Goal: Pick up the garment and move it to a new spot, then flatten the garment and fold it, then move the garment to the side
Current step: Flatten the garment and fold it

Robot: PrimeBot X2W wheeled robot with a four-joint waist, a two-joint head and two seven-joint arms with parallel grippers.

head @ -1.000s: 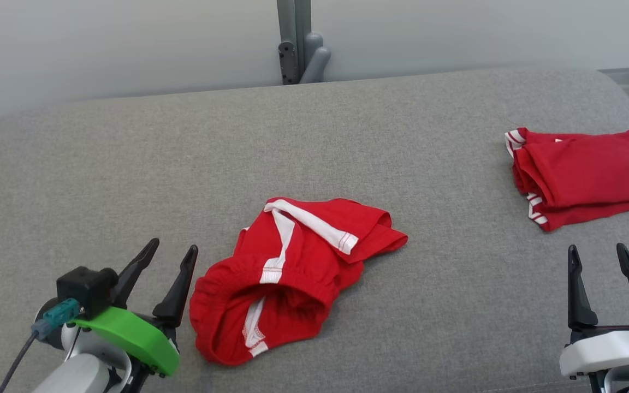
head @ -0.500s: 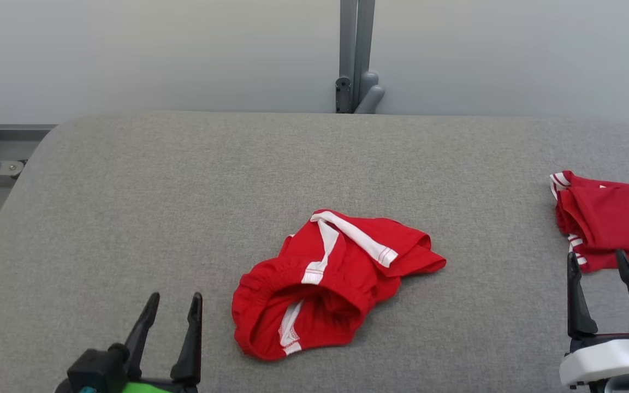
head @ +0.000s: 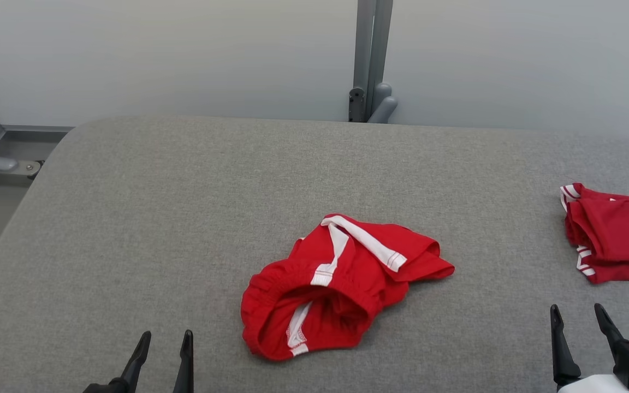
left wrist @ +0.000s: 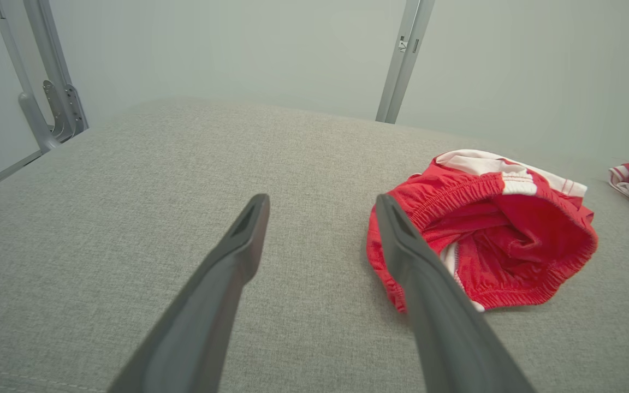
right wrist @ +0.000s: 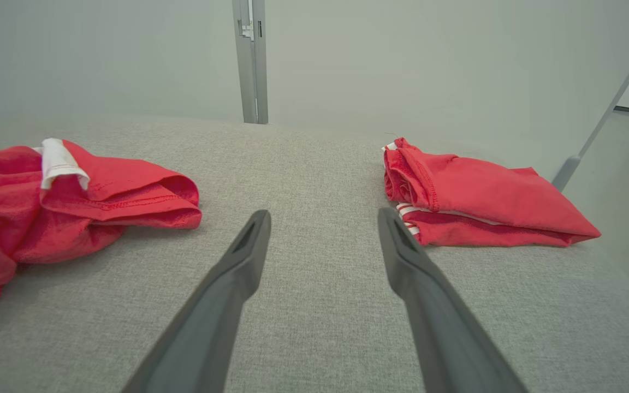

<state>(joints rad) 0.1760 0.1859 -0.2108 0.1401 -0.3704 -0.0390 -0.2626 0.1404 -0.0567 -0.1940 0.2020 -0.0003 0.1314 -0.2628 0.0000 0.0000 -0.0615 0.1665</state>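
Pick step not started: both jaws wide open, empty. Next: reach crumpled red shorts [head: 347, 284], probably grab the waistband [head: 277, 275].

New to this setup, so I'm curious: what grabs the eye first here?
A crumpled red garment with white stripes lies in the middle of the grey fabric-covered table, its elastic waistband gaping toward the robot. A second red garment with white trim, neatly folded, sits near the table's right edge.
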